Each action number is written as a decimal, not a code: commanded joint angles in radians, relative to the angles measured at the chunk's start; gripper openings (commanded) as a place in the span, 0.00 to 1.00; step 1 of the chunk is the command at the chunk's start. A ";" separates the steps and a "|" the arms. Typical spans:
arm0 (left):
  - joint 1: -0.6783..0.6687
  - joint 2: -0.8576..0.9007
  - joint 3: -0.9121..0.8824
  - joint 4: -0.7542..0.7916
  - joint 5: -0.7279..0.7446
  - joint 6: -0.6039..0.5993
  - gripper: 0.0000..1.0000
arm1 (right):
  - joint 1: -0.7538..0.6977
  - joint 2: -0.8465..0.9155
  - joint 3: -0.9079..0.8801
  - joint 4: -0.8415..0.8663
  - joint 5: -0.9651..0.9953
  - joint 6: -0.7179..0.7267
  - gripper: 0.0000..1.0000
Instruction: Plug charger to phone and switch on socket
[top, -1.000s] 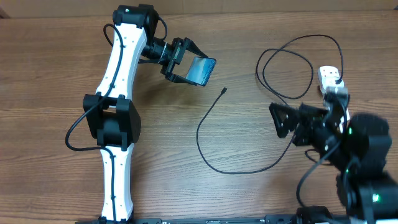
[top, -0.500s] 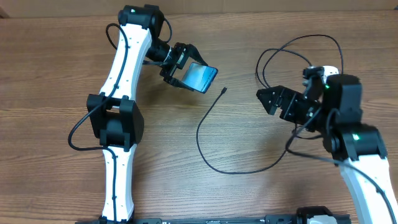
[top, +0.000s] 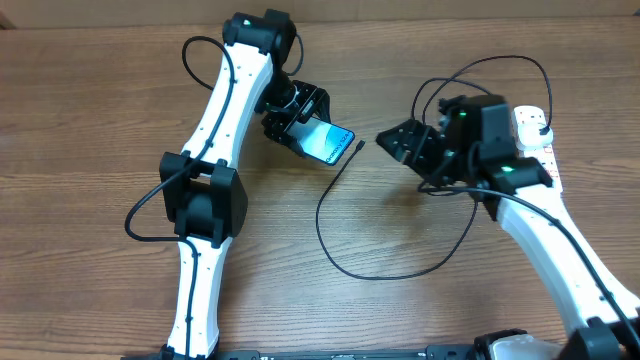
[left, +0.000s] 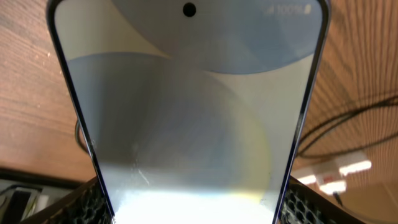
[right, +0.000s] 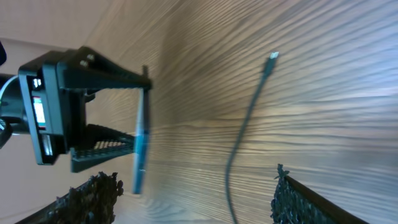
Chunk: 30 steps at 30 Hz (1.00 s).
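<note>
Brown wood-grain table (top: 80, 120), both arms over it.

Left gripper (top: 308, 133): jaws clamped on the slim rectangular phone (top: 328, 143) with a light-blue lit screen and thin dark frame. The phone is held tilted near the table's top centre, its free end pointing toward the right arm. In the left wrist view the screen fills the frame, with the black ribbed fingers (left: 87, 199) at the lower corners on both long edges. In the right wrist view the phone shows edge-on. Whether its free end touches the table, I cannot tell.

Long thin black charger cable (top: 321, 205): lying on the table. Its small connector tip (top: 359, 146) sits just beside the phone's free end, apart from it. The cable curves down, sweeps right under the right arm, loops at top right and leads to the socket's upper end.

White elongated power-strip socket (top: 535, 135) with reddish markings: at the right side of the table, partly hidden by the right arm.

Right gripper (top: 398, 143): jaws wide apart, holding nothing, near the connector tip on its right side and not touching it.
</note>
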 joint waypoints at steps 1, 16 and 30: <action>-0.020 0.004 0.029 0.013 -0.061 -0.072 0.58 | 0.055 0.049 0.023 0.061 -0.019 0.092 0.82; -0.043 0.004 0.029 0.001 0.013 -0.078 0.60 | 0.169 0.210 0.023 0.295 0.009 0.267 0.64; -0.043 0.004 0.029 -0.005 0.120 -0.059 0.59 | 0.209 0.220 0.023 0.376 0.050 0.323 0.32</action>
